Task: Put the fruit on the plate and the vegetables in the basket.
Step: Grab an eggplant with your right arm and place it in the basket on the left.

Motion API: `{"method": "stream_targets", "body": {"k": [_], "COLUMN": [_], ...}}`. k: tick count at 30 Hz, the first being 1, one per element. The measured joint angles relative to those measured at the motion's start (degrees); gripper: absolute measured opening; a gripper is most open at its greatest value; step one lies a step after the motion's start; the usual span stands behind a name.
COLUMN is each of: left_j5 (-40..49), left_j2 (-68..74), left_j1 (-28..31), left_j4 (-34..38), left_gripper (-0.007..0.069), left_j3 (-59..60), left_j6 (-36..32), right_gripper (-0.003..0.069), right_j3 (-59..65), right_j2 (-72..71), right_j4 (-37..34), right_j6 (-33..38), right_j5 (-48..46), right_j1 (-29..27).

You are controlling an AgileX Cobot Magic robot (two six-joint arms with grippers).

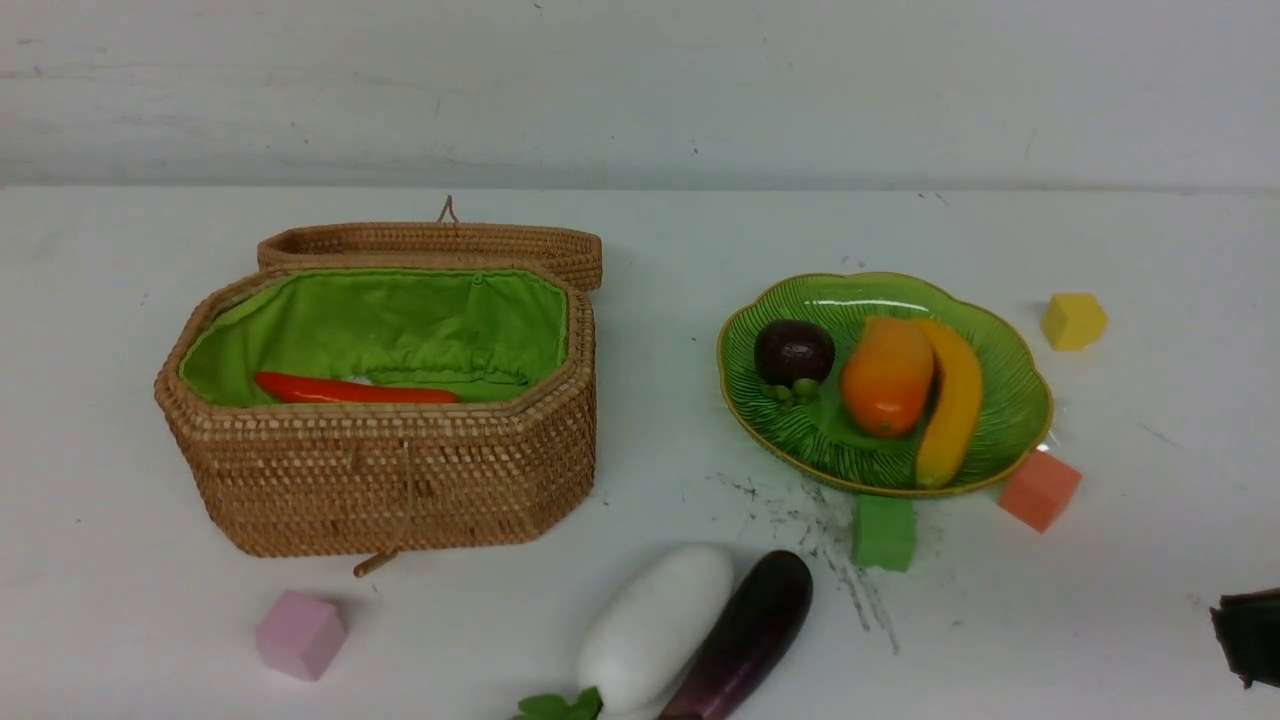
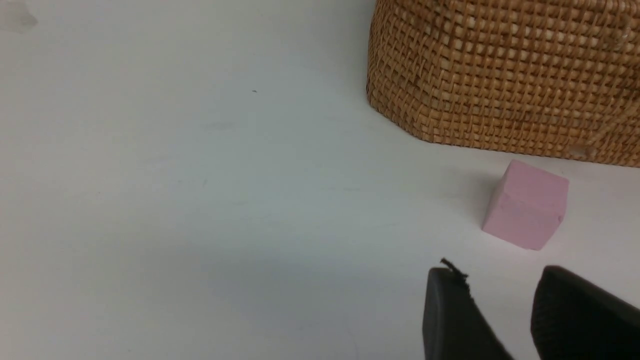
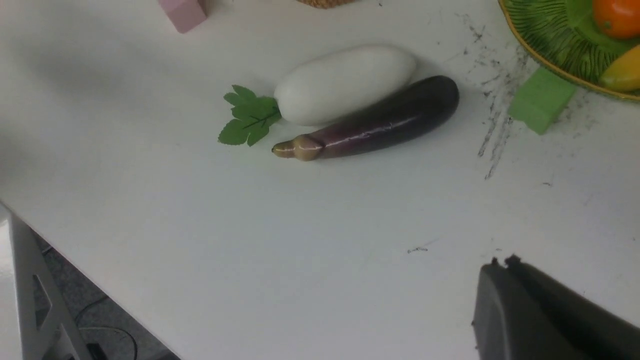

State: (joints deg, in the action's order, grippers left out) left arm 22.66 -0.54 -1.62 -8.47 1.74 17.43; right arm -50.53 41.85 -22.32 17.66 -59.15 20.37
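The green plate at the right holds the mangosteen, the mango and the banana. The open basket at the left holds the red pepper. The white radish and the eggplant lie side by side well back from the table's front edge; both also show in the right wrist view, radish and eggplant. The green gourd is out of view. My left gripper is open and empty near the basket. My right gripper is shut and empty, at the front right.
Foam cubes lie about: pink in front of the basket, green and orange by the plate's front rim, yellow behind the plate. The basket's lid lies open at its back. The table's front edge is well away from the radish.
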Motion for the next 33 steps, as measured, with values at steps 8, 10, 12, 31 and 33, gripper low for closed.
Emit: {"method": "stream_targets", "body": {"k": [8, 10, 12, 31, 33], "left_j5": [0.0, 0.0, 0.0, 0.0, 0.0], "left_j2": [0.0, 0.0, 0.0, 0.0, 0.0], "left_j1": [0.0, 0.0, 0.0, 0.0, 0.0], "left_j4": [0.0, 0.0, 0.0, 0.0, 0.0], "left_gripper": [0.0239, 0.0239, 0.0239, 0.0239, 0.0239], "left_j3": [0.0, 0.0, 0.0, 0.0, 0.0], "left_j6": [0.0, 0.0, 0.0, 0.0, 0.0], "right_gripper": [-0.0003, 0.0000, 0.0007, 0.0643, 0.0672], "right_j3": [0.0, 0.0, 0.0, -0.7, -2.5], "right_j2": [0.0, 0.0, 0.2, 33.6, 37.8], "right_j4": [0.0, 0.0, 0.0, -13.0, -12.6], "right_j6": [-0.1, -0.1, -0.1, 2.1, 1.2], "right_j5": [0.2, 0.2, 0.7, 4.7, 6.3], "right_j1": [0.0, 0.0, 0.0, 3.2, 5.4]}}
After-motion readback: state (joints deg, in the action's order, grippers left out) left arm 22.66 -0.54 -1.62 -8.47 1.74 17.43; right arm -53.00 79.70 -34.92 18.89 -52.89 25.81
